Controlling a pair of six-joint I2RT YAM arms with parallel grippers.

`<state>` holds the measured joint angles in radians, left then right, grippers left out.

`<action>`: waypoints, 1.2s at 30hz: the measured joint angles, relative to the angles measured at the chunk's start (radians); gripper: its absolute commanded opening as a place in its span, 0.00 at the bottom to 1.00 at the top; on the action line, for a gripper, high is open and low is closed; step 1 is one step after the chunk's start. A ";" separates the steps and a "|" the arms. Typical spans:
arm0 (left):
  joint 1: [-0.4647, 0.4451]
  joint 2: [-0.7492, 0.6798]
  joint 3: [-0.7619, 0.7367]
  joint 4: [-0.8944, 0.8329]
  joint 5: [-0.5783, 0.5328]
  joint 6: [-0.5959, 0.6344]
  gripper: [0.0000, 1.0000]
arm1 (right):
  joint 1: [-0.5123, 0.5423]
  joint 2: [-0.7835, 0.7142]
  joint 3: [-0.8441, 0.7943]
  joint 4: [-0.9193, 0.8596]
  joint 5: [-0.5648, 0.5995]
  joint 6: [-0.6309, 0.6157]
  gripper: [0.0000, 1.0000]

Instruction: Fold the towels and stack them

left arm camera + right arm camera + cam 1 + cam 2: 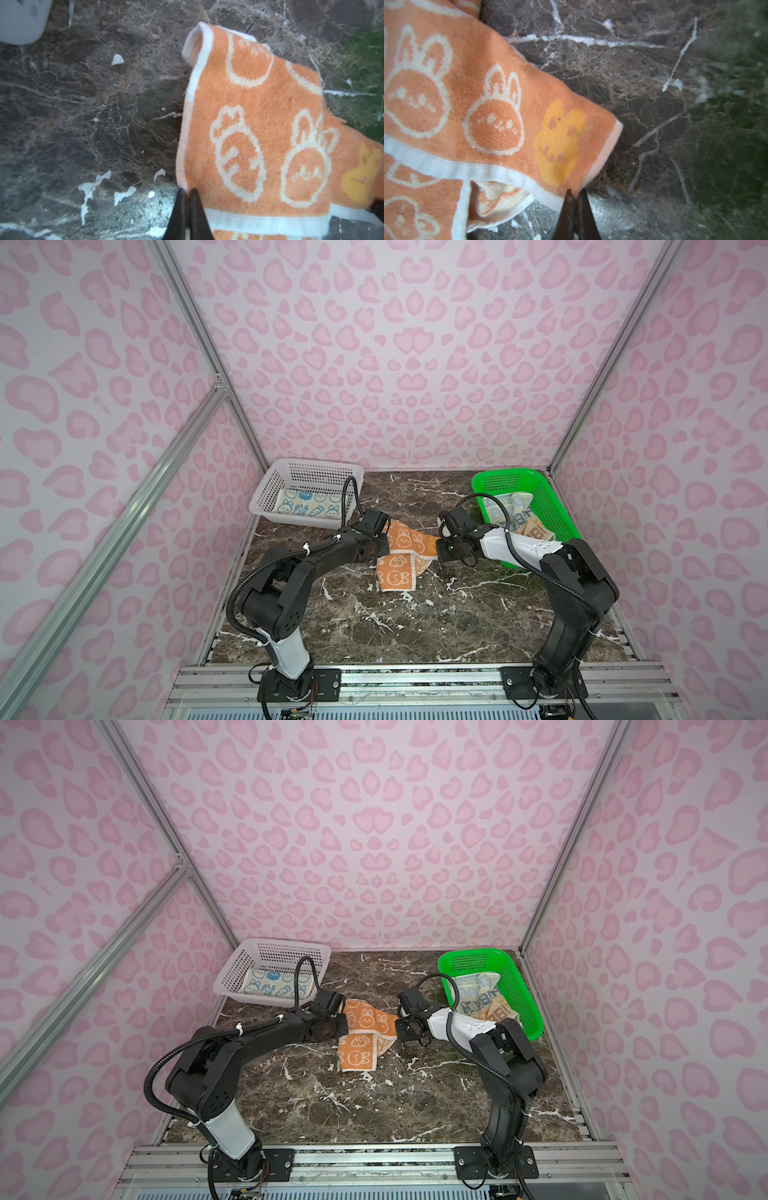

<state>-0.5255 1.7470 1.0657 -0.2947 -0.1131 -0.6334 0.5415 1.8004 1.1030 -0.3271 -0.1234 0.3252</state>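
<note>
An orange towel printed with cream bunnies hangs stretched between my two grippers over the middle of the marble table, and its lower part droops, folded, onto the surface. My left gripper is shut on the towel's white-bordered left corner; in the left wrist view the left gripper pinches the towel at that edge. My right gripper is shut on the right corner; the right wrist view shows the right gripper nipping the towel beside a yellow bunny.
A white basket at the back left holds a folded cream towel with blue bunnies. A green basket at the back right holds crumpled cream and blue lettered towels. The dark marble table runs toward the front rail.
</note>
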 measured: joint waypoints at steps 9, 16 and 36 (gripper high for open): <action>0.000 -0.013 0.003 -0.040 0.000 0.006 0.08 | 0.011 -0.014 -0.003 0.008 0.000 -0.005 0.00; -0.005 -0.011 0.003 -0.048 0.002 0.006 0.15 | 0.016 -0.015 -0.003 0.008 0.001 -0.007 0.00; -0.010 0.009 0.004 -0.050 0.002 0.005 0.18 | 0.018 -0.015 -0.003 0.008 0.000 -0.008 0.00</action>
<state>-0.5358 1.7557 1.0698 -0.3443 -0.1112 -0.6281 0.5591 1.7855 1.0996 -0.3195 -0.1230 0.3176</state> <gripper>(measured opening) 0.180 0.049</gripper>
